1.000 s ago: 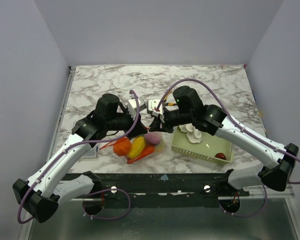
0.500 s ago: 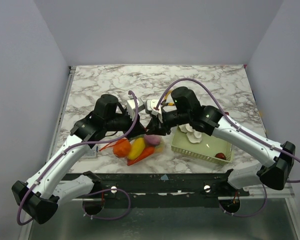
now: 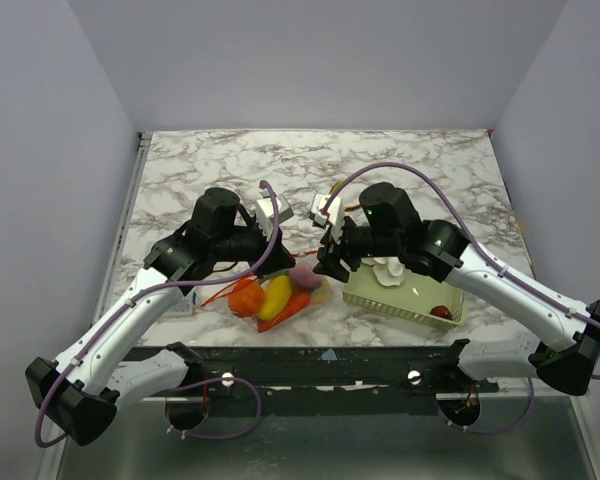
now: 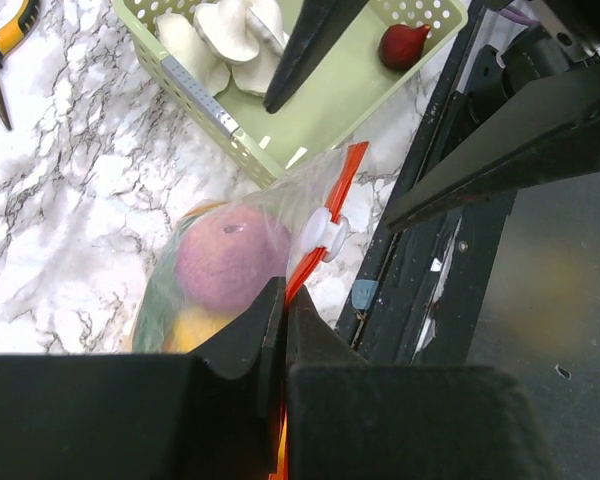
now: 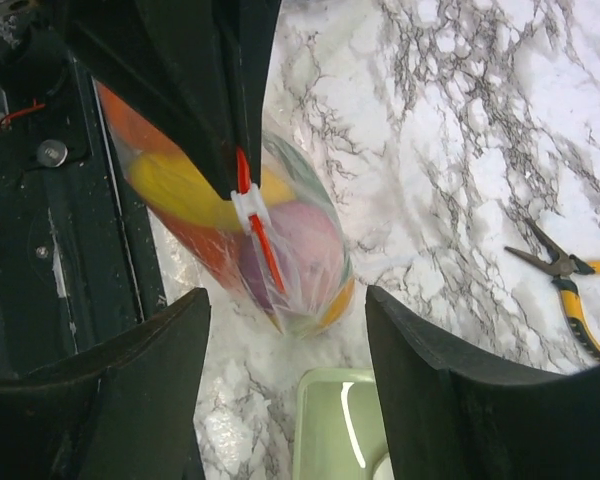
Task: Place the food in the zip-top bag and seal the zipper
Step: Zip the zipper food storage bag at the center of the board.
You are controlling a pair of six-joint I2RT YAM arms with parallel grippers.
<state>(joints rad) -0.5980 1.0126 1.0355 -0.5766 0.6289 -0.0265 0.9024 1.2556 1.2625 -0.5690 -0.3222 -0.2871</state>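
Two grippers work near the front edge of the marble table (image 3: 230,170).

- Pale green basket (image 3: 395,305): white bulbs and one small dark-red piece (image 4: 403,45), not bagged.
- Zip-top bag (image 3: 275,295): lies just left of the basket. The food (image 4: 230,262) inside is purple, yellow and orange pieces.
- Left gripper (image 4: 285,300): jaws clamped on the red-orange zipper (image 4: 345,175).
- Right gripper (image 5: 286,292): hangs above the bag, jaws wide apart, holding nothing.
- White slider (image 5: 248,208): sits partway along the strip.

Judgement: sealing step.

Next: right fingers close on the slider and draw it along while the left anchors. The dark-red piece may need bagging first.
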